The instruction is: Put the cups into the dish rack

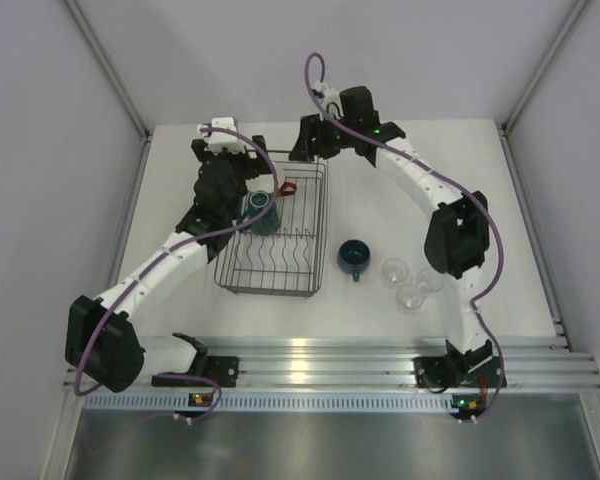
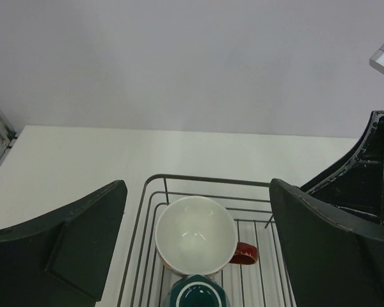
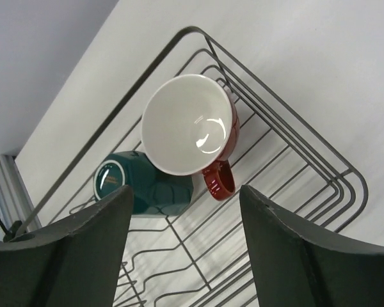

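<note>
The dish rack (image 1: 270,292) stands left of centre on the worktop (image 1: 520,220). At its far end sits the big red cup (image 3: 189,125), white inside facing up. From above the left arm (image 1: 220,190) hides it, and only its red handle and part of its white inside show. The teal mug (image 3: 144,185) lies tipped just beside it in the rack, base showing. From above it too is partly covered. The dark-blue cup (image 1: 354,256) and three clear glasses (image 1: 410,285) stand on the worktop right of the rack. Left jaws and right jaws hang wide apart above the rack's cups, holding nothing.
</note>
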Robot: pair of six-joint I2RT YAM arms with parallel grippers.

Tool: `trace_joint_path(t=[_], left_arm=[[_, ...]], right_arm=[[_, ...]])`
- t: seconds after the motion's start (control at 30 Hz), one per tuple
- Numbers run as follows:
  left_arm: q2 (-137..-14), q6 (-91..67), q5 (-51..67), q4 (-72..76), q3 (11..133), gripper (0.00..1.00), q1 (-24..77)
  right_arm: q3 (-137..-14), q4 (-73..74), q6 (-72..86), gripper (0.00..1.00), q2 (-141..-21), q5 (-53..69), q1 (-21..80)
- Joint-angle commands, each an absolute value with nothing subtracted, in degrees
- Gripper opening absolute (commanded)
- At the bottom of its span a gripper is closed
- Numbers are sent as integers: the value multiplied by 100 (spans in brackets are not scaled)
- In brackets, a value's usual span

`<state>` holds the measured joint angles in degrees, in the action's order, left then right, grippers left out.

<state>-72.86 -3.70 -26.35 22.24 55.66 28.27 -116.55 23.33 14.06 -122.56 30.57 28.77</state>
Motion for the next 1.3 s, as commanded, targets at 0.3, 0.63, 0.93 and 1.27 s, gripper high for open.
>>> trace_joint_path(t=[0.3,0.63,0.93,1.27], left_arm=[[-7225,-1178,-1775,905,5986,99,2514],[-7084,-1195,-1714,809,5924,99,2496],[-6987,-1213,-1723,791,5862,99,2479],[-6847,-1274,-1635,765,5748,99,2461]], right_arm=[[-12568,2927,1055,72,-13078,2610,3296],[-13395,3252,1116,74,-13825,2294,3489],[-13588,3261,1151,75,-14141,2118,3621],[-13948,3033,1310,75,-14563,1978,3718]])
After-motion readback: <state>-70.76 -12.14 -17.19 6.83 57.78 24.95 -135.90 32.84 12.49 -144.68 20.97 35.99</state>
